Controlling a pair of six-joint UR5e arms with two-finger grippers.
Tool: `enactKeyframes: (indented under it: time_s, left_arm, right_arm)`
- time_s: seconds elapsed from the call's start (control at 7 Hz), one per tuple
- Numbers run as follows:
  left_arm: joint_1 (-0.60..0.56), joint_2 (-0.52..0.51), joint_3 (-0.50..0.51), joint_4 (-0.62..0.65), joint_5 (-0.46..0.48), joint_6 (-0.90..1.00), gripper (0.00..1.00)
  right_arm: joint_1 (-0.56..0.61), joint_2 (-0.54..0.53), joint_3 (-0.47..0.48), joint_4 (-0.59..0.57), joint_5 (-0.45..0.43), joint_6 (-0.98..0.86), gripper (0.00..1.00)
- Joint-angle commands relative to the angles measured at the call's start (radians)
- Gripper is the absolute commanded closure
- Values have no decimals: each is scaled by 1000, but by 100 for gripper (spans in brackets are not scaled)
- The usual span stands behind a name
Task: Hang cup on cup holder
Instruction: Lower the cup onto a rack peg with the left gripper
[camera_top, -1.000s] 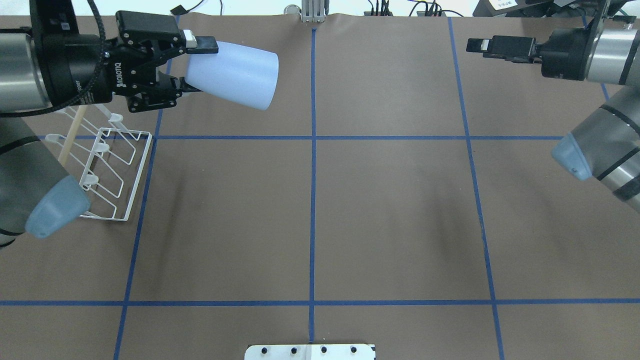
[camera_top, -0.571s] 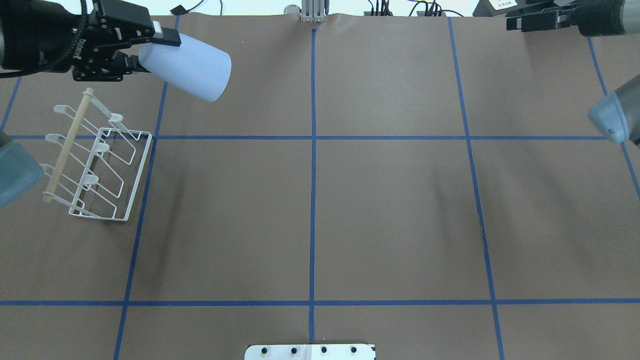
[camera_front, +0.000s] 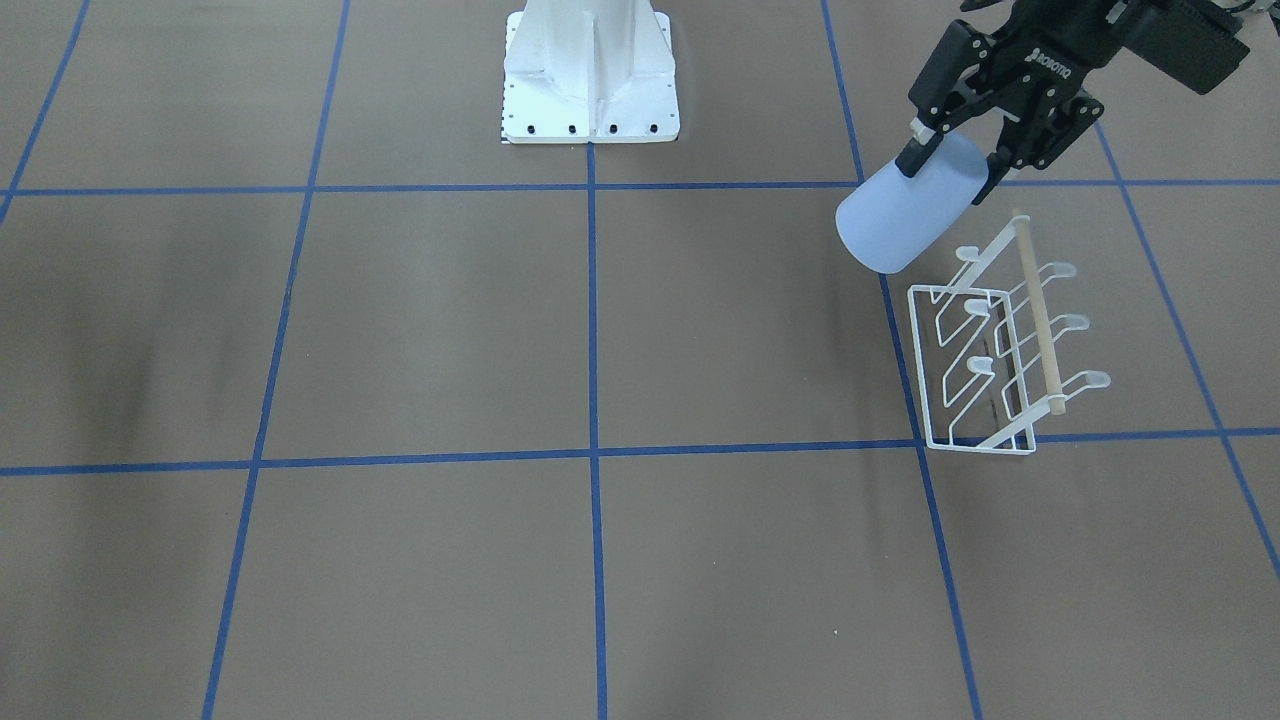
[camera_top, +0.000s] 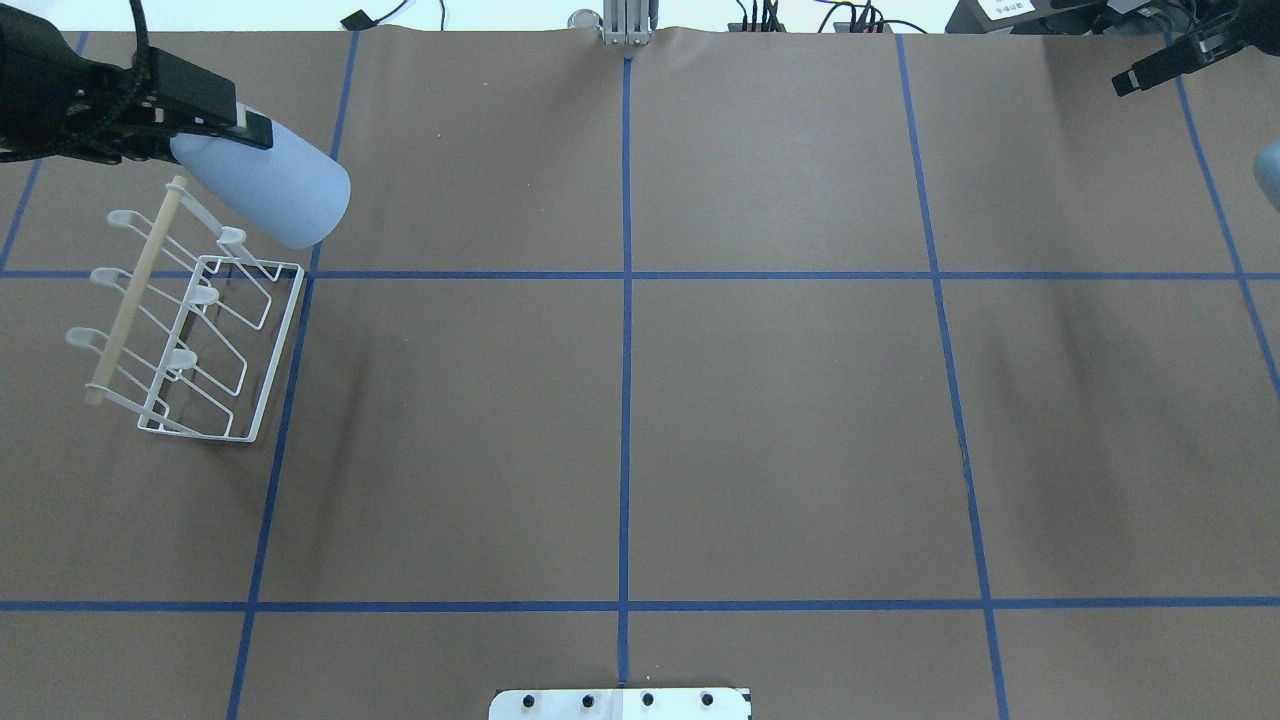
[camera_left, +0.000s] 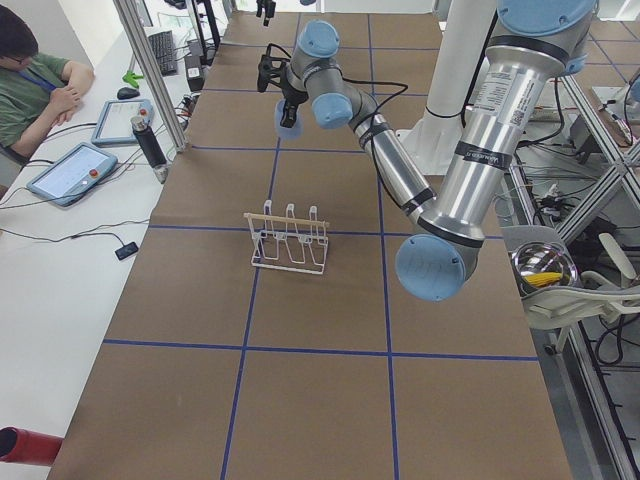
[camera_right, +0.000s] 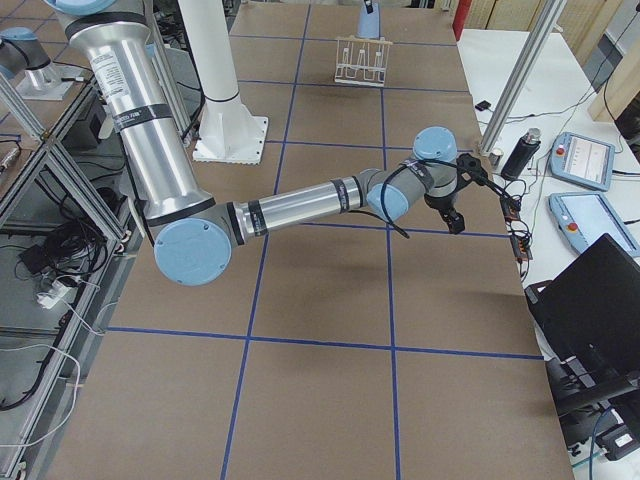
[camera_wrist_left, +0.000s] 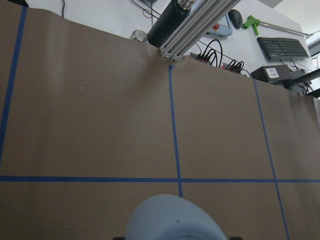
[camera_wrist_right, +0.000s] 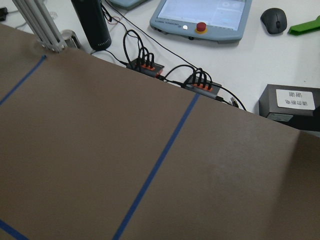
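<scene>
One pale-blue matte tapered cup (camera_top: 270, 190), tilted, narrow end clamped in left pincer (camera_front: 952, 163) | hangs just beside rack (camera_top: 135, 290) end prong, near surface (camera_top: 700, 400) left edge | right pincer (camera_top: 1145, 72) far corner, grip unclear.

Table (camera_top: 780, 400): brown paper top, with blue tape lines (camera_top: 626, 300) marking a grid. Take the white base plate (camera_front: 590, 90) as your landmark; it sits at the robot-side edge, on the centre tape line. The cup holder (camera_top: 190, 320) stands on its wire base frame, ahead of the base plate and well off to the robot's left. One long side of the frame runs just beside a tape line, with one corner close to a tape crossing. Straight across from the base plate, at your edge, an aluminium post (camera_top: 628, 22) meets the paper.
</scene>
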Motion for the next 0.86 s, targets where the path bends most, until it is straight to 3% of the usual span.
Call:
enactKeyframes:
  time_s: [0.0, 0.43, 0.71]
  left_arm:
    - [-28, 1, -33, 189, 6, 191, 100]
    - [-37, -13, -1, 298, 113, 349, 100]
    - [-35, -86, 116, 297, 156, 385, 100]
  right_arm:
    - [11, -4, -1, -278, 3, -155, 0]
    - [18, -4, -3, -454, 49, -166, 0]
    - [40, -17, 5, -489, 62, -166, 0]
